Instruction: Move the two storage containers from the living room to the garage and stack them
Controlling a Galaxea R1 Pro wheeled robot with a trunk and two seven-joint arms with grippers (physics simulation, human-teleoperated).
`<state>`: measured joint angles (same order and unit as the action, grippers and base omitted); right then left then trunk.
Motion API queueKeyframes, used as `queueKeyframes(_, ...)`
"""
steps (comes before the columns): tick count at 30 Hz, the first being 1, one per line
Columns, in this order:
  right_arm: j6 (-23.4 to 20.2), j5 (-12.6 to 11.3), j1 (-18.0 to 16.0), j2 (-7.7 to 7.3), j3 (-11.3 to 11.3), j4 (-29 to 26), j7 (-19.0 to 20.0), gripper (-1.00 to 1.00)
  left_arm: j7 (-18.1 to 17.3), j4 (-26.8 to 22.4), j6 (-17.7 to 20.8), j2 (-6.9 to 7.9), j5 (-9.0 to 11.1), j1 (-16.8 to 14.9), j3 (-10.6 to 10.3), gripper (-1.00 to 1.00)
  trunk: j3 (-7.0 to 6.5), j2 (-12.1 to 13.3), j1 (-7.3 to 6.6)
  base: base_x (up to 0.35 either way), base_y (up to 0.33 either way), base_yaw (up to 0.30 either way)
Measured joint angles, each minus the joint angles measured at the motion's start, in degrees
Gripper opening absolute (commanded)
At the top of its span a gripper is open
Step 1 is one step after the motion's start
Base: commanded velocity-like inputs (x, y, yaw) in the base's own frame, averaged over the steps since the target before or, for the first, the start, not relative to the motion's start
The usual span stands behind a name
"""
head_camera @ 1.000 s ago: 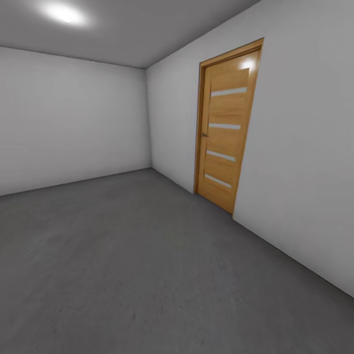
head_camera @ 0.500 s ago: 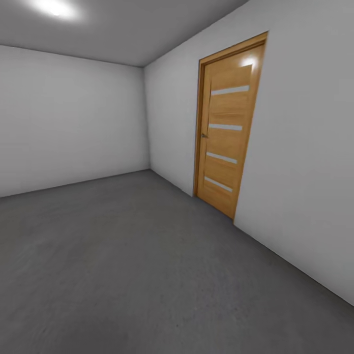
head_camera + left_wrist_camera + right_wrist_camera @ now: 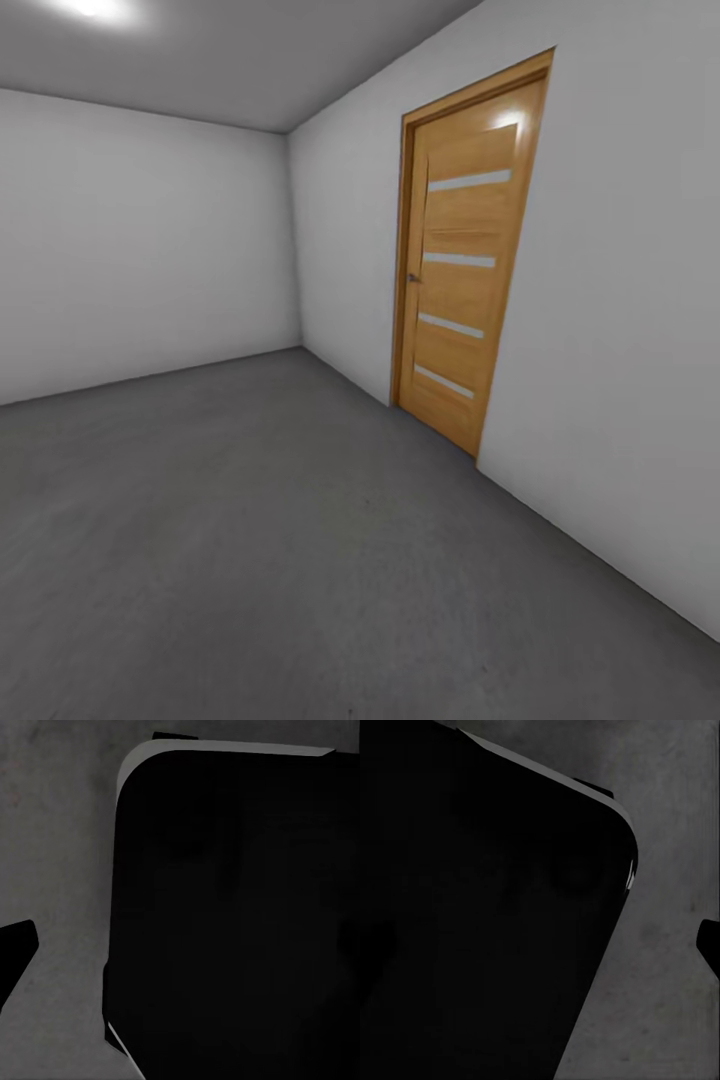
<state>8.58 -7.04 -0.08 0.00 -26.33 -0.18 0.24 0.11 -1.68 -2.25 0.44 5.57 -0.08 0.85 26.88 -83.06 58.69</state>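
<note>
The garage is bare, its dark grey speckled floor (image 3: 250,520) running to plain pale walls (image 3: 140,240) and a closed wooden door (image 3: 462,250) with pale stripes, now nearer as the view advanced; gripper states I cannot tell.

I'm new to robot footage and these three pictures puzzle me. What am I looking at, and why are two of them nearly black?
These are simulator renders from a wheeled robot with two arms. The head camera looks into a bare room: a dark grey floor, pale walls and a shut wooden door with pale stripes on the right. The other two pictures come from cameras near each gripper. There a big dark rounded body, probably part of the robot itself, blocks most of the sight, with grey floor beside it. No orange bins appear, and whether anything is held cannot be told.
</note>
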Motion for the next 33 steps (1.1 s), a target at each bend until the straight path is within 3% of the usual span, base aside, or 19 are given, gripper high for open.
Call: queueKeyframes(33, 0.0, 0.0, 0.0, 0.0, 0.0, 0.0, 0.0, 1.0, 0.0, 0.0, 0.0, 0.0, 0.0, 0.0, 0.0, 1.0, 0.0, 0.0, 0.0, 0.322, -0.011, 0.0)
